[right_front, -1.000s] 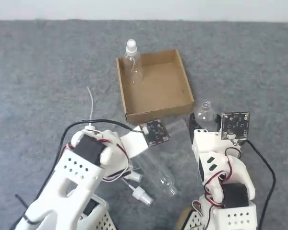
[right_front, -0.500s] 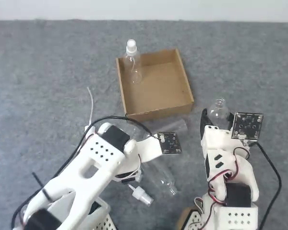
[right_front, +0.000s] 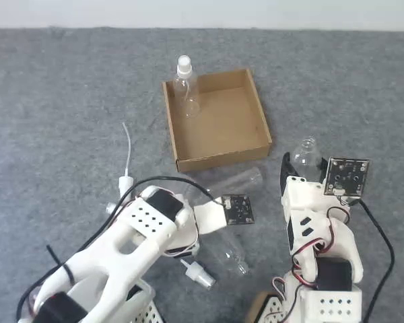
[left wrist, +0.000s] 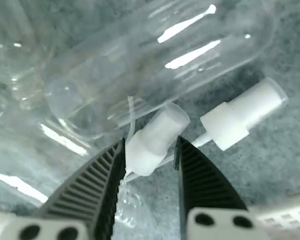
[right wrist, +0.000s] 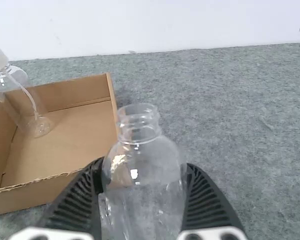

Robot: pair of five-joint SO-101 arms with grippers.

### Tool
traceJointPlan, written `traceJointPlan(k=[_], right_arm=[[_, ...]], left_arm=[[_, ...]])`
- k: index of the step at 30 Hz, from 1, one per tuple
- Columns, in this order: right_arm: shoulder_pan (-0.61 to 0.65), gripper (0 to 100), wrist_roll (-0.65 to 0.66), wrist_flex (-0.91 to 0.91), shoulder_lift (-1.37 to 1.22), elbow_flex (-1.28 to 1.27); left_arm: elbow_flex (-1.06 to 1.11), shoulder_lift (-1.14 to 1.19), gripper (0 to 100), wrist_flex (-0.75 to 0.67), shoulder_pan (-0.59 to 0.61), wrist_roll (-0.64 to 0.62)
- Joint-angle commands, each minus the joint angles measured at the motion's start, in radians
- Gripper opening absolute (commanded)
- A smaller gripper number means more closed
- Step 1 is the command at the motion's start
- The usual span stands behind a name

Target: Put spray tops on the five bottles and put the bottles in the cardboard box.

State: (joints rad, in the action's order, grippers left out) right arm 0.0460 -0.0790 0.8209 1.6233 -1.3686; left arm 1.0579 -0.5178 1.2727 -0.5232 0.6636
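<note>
Clear plastic bottle point(right wrist: 140, 155): smooth, round-shouldered, its threaded neck bare; it stands upright in the clenched right gripper point(right wrist: 142, 167), ribbed black jaws pressing both sides.
Right arm's shift: within the last second it has carried the bottle a little sideways and has since held there, apparently awaiting a top.
White spray top point(left wrist: 155, 140): matte, cylindrical, thin dip tube trailing; the left gripper point(left wrist: 151, 145) is part open around it.
Left arm's shift: it has dropped toward a loose spray top, so capping looks next.
Second spray top point(left wrist: 242, 116): just beside the left jaws, on nubby grey carpet point(right_front: 54, 101).
Cardboard box point(right wrist: 50, 190): matte brown, shallow, just beyond the right gripper; one capped bottle point(right wrist: 22, 102) stands inside.
</note>
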Motion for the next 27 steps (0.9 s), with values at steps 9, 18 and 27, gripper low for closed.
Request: traceJointPlan(k=[9, 18, 27], right_arm=[[-0.008, 0.6, -0.011, -0.025, 0.019, 0.015], [-0.008, 0.6, -0.011, -0.024, 0.019, 0.014], [-0.008, 0.6, -0.011, -0.021, 0.019, 0.014]], left_arm=[[0.067, 0.008, 15, -0.158, -0.006, 0.011], [0.09, 0.008, 14, -0.221, -0.006, -0.077], [0.101, 0.008, 5, -0.221, -0.006, -0.103]])
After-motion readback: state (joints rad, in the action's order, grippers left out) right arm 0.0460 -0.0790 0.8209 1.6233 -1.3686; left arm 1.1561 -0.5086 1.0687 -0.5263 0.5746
